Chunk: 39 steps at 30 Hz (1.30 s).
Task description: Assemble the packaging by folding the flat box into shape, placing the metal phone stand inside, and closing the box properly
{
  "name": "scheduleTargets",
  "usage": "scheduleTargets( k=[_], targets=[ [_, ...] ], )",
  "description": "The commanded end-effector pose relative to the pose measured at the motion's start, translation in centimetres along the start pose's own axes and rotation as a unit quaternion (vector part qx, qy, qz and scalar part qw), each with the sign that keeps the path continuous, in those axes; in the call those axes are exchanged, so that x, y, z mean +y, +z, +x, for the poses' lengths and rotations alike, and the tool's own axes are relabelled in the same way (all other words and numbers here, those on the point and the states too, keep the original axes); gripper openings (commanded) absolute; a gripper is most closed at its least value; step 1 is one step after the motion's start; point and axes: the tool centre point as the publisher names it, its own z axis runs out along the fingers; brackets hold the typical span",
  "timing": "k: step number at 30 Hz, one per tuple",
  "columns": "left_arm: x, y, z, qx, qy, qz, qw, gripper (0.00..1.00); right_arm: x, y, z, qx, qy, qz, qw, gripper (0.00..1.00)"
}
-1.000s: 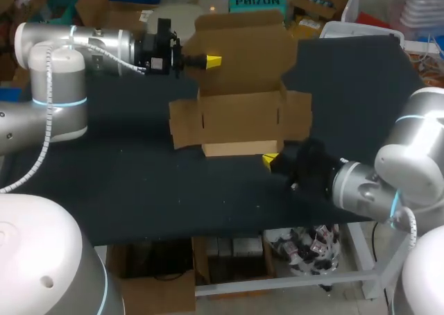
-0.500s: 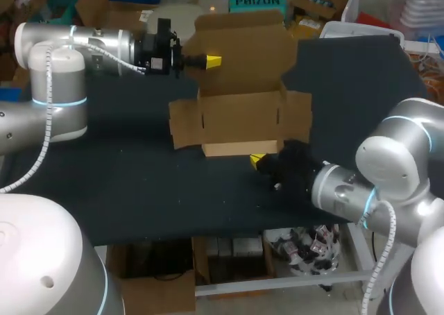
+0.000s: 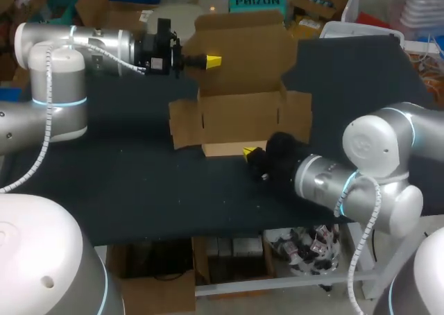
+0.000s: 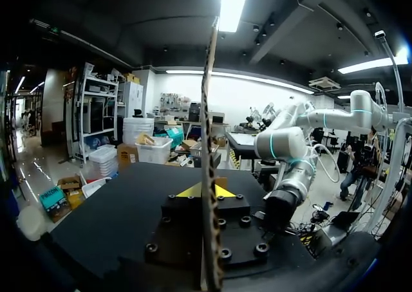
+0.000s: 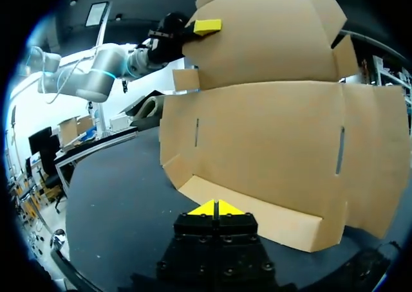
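Observation:
A brown cardboard box [image 3: 239,114] stands half folded in the middle of the black table, its side flaps spread out and its tall lid panel [image 3: 243,51] upright at the back. My left gripper [image 3: 211,60] is shut on the lid's left edge; in the left wrist view that cardboard [image 4: 209,112] runs edge-on between the yellow tips of my left gripper [image 4: 206,190]. My right gripper [image 3: 248,152] is shut on nothing, low at the box's front. In the right wrist view my right gripper [image 5: 216,208] is just short of the low front flap [image 5: 257,218]. No phone stand is visible.
Bare black table top [image 3: 125,183] lies to the left and in front of the box. The table's front edge runs close under my right arm [image 3: 326,180]. The spread side flaps [image 3: 184,124] stick out beyond the box body on both sides.
My right arm has swung left along the front of the box, bringing its shut gripper from the front right corner toward the middle of the front flap. The left arm and lid have not moved.

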Motion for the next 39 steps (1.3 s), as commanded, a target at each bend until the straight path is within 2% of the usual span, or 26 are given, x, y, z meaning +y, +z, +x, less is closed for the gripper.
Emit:
scheduleTargets(
  k=[1, 39],
  targets=[
    [0.1, 0.0, 0.0, 0.001, 0.0, 0.0, 1.0, 0.0, 0.0, 1.8, 0.0, -0.025, -0.001, 0.007, 1.0, 0.0],
    [0.1, 0.0, 0.0, 0.001, 0.0, 0.0, 1.0, 0.0, -2.0, 3.5, -1.4, -0.049, 0.018, 0.029, 0.998, 0.0]
  ],
)
